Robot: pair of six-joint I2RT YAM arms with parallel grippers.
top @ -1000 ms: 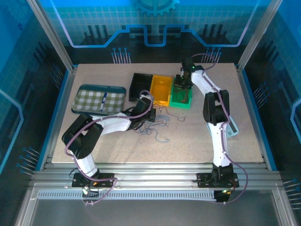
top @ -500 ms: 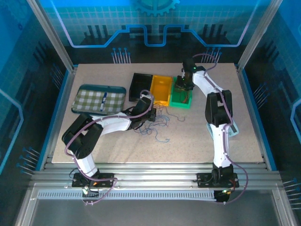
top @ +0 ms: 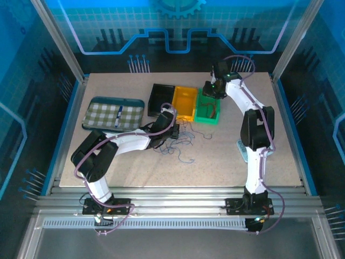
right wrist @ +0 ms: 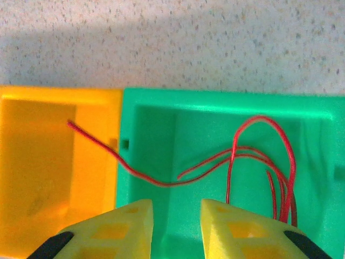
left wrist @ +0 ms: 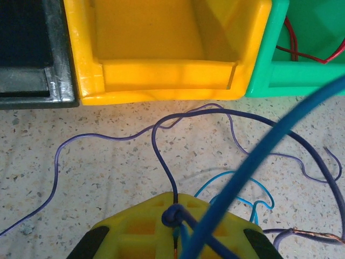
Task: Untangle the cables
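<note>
"At table centre, what lay there?"

"Your cables: a loose tangle of thin blue and dark loops, spread flat on the table just at 6 o'clock of the yellow bin. Red cables lay apart from them, looped inside the green bin, with one end trailing over the shared wall into the yellow bin at its 9 o'clock."

"And the left side?"

"Your left gripper sat low at the tangle's 11 o'clock edge. Its jaws were pressed together on a dark blue cable, which was knotted right at the tips. From there that cable arched toward the yellow bin at 12 o'clock. A bright blue cable crossed the wrist view close to the lens and was blurred."

"The right side?"

"Your right gripper hovered above the green bin, at 1 o'clock of the tangle. You had its jaws a narrow gap apart, with nothing between them."

"Anything further out?"

"A black bin touched the yellow bin on its 9 o'clock side. A teal tray with a checked lining lay well apart, at 10 o'clock of the tangle."
</note>
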